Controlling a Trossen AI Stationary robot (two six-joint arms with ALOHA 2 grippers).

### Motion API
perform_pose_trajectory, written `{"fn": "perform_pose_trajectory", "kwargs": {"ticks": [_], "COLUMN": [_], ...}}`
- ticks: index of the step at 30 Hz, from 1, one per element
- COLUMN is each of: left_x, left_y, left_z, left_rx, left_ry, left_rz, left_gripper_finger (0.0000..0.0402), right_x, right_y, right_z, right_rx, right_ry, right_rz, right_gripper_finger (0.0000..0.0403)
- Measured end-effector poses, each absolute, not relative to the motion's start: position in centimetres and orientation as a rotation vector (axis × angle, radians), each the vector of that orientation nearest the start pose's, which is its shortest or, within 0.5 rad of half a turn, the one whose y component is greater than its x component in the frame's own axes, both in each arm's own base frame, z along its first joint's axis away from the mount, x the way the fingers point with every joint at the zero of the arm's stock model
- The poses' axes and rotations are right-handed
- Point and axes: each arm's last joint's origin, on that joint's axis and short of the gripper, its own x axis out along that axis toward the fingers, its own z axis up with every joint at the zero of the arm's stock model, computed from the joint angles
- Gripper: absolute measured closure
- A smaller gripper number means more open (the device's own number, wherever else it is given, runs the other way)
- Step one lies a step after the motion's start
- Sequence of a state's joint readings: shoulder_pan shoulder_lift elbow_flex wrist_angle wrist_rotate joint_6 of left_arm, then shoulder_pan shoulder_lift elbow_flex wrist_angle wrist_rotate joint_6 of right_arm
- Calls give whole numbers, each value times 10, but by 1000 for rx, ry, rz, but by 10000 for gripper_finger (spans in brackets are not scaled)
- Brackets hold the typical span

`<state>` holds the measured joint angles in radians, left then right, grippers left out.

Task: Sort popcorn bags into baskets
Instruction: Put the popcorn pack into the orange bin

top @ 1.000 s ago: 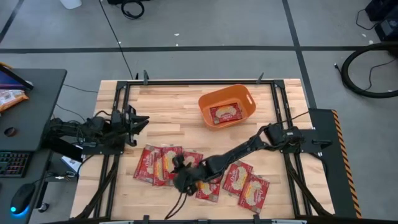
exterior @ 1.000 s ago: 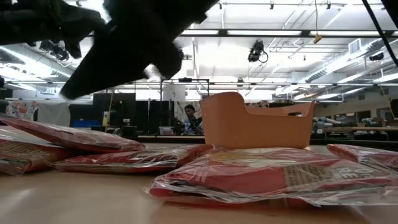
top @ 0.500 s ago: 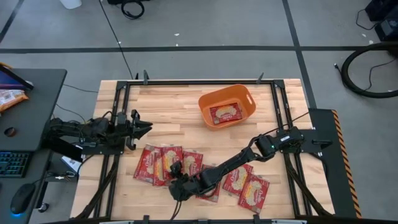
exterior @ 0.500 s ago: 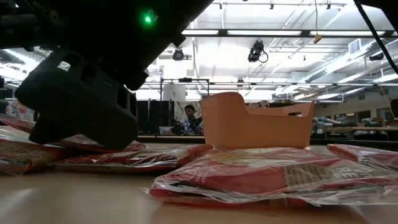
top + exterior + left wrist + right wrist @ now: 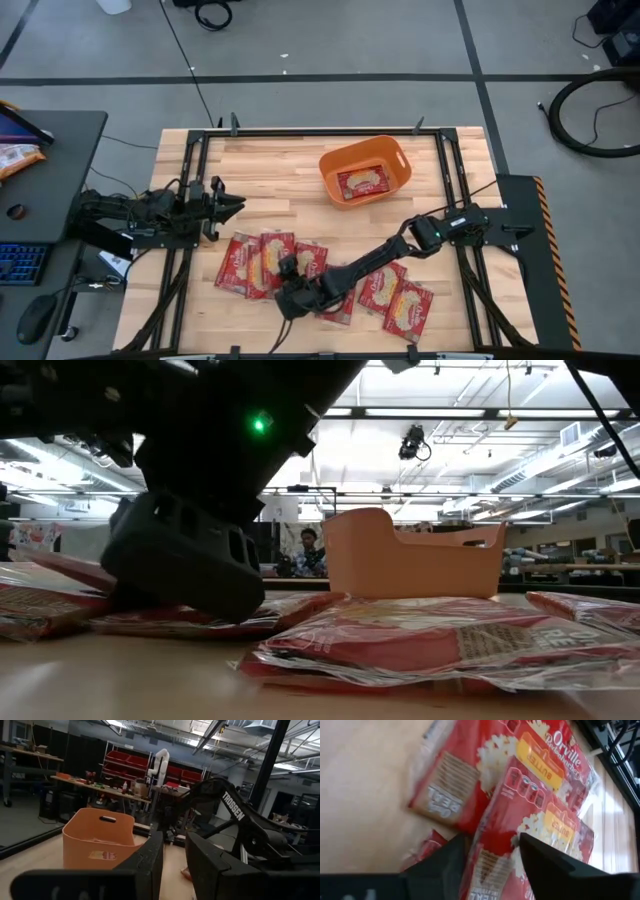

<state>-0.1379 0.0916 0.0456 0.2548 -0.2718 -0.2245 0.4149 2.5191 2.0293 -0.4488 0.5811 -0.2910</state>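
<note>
Popcorn bag lies between the outstretched right gripper's spread jaws.

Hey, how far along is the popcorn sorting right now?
Early on. One popcorn bag already lies in the orange basket. The right hand is down on the pile of bags at the table's near edge, fingers straddling one bag's edge, not yet lifted. About seven bags remain on the table. The left hand waits beside the pile.

We see the orange tub far on the table with one bag inside, a near row of red bags, right gripper down on them, left gripper waiting at left.
</note>
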Motion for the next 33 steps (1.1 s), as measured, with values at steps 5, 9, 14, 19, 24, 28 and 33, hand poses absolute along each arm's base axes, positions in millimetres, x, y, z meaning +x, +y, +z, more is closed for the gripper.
{"fn": "perform_pose_trajectory", "kwargs": {"ticks": [5, 9, 14, 19, 24, 28, 33], "left_x": [98, 98, 98, 98, 98, 98, 98], "left_y": [-6, -6, -6, -6, -6, -6, -6], "left_z": [196, 196, 196, 196, 196, 196, 196], "left_rx": [-266, -266, -266, -266, -267, -267, -266], "left_ry": [-219, -219, -219, -218, -220, -219, -218], "left_rz": [110, 110, 110, 110, 110, 110, 110], "left_gripper_finger": [315, 315, 315, 315, 315, 315, 315], "right_x": [497, 498, 495, 485, 470, 452, 429], "right_y": [190, 189, 191, 196, 192, 182, 170], "right_z": [120, 120, 126, 154, 199, 235, 278], "right_rx": [-657, -661, -685, -725, -712, -624, -560], "right_ry": [871, 874, 871, 865, 849, 853, 829], "right_rz": [-47, -45, -54, -94, -187, -277, -403], "right_gripper_finger": [299, 372, 389, 397, 396, 398, 398]}}
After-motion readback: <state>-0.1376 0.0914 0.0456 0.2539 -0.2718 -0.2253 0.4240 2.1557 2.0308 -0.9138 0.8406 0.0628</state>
